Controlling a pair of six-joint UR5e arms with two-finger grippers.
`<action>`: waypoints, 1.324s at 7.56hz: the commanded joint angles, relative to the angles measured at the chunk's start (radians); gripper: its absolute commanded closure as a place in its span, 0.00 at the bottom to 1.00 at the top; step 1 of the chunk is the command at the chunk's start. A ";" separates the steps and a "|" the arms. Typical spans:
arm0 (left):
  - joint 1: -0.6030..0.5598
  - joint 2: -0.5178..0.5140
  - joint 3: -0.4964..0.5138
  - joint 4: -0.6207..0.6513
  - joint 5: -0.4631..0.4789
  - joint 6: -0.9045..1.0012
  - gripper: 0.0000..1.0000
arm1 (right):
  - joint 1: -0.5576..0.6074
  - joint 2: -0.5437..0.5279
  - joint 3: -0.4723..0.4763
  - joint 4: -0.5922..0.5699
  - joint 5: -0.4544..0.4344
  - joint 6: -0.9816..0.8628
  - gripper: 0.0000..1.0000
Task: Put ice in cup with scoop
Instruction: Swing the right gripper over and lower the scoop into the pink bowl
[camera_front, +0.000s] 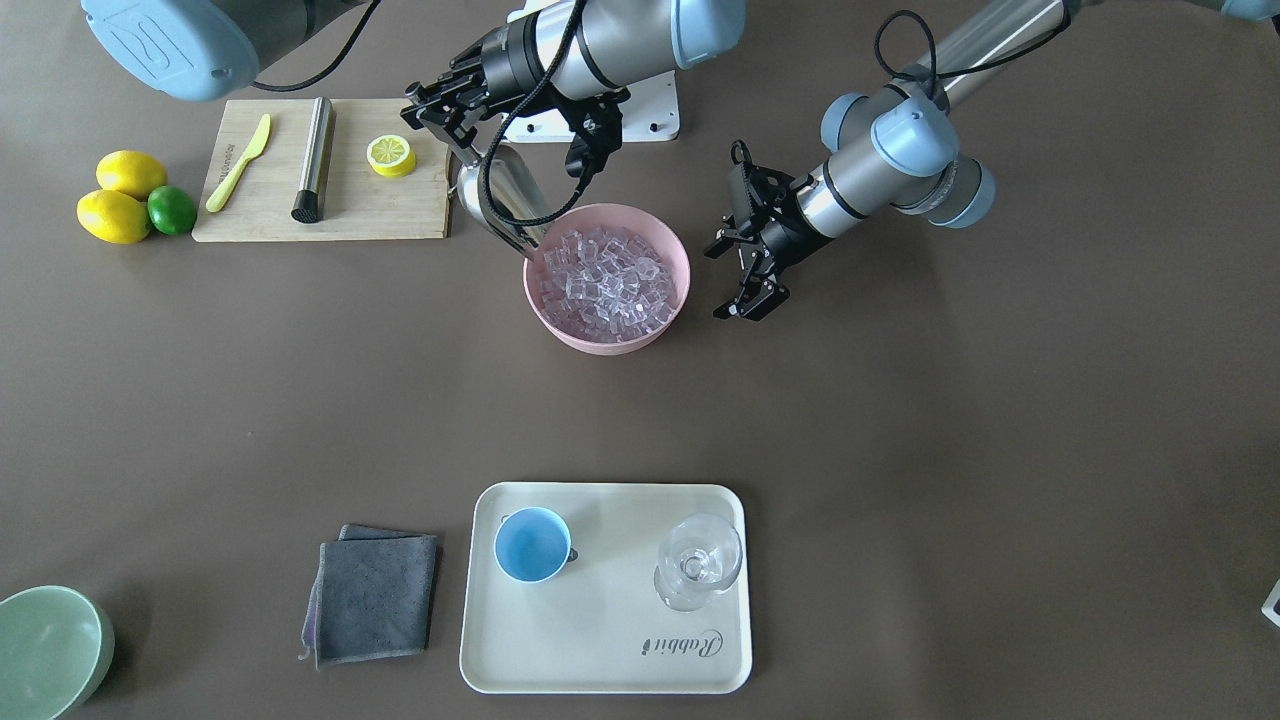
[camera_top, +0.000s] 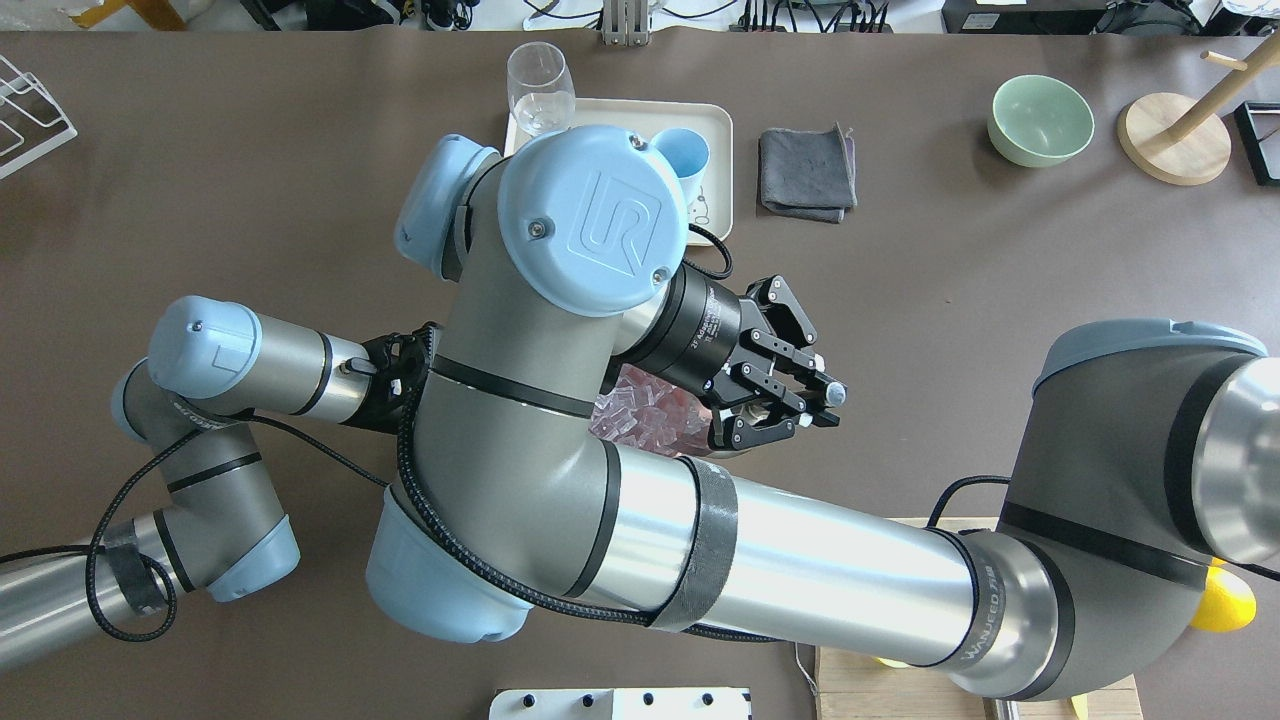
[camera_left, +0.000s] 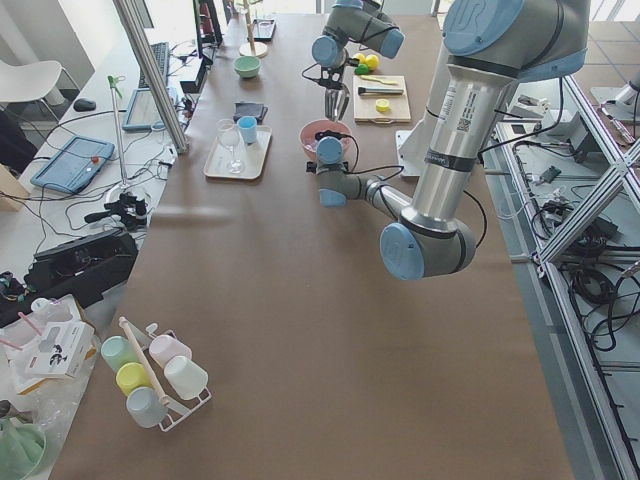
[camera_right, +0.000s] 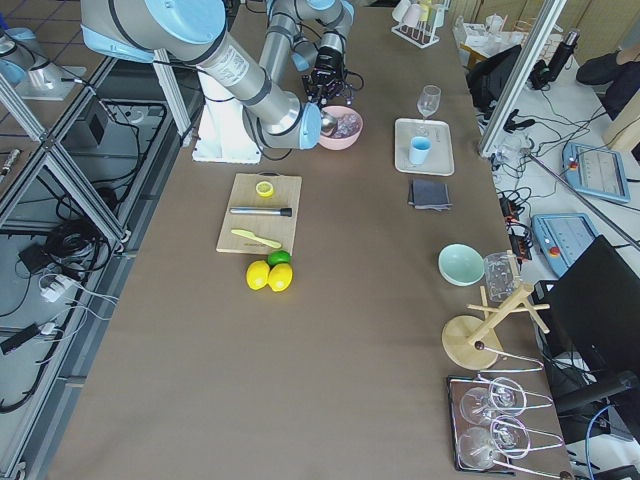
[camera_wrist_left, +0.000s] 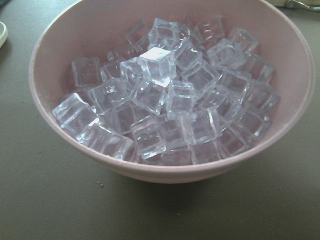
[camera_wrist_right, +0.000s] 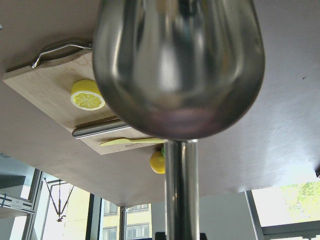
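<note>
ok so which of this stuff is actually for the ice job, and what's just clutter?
In the job: ice in the pink bowl, scoop in the right gripper, blue cup on the tray.

Lying about: cutting board, lemons, lime, lemon half, yellow knife, steel rod, grey cloth, stemmed glass, green bowl.

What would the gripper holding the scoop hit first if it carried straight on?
Likely the ice in the pink bowl; the right gripper aims its scoop down across the rim, though depth is unclear.
</note>
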 joint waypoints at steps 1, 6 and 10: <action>0.002 -0.006 0.001 -0.007 0.002 -0.003 0.01 | -0.021 0.002 -0.067 0.081 -0.005 0.036 1.00; 0.013 -0.009 0.001 -0.014 0.027 -0.006 0.01 | -0.023 -0.027 -0.098 0.196 -0.013 0.048 1.00; 0.038 0.000 0.002 -0.033 0.066 -0.005 0.02 | -0.023 -0.087 -0.086 0.315 -0.020 0.064 1.00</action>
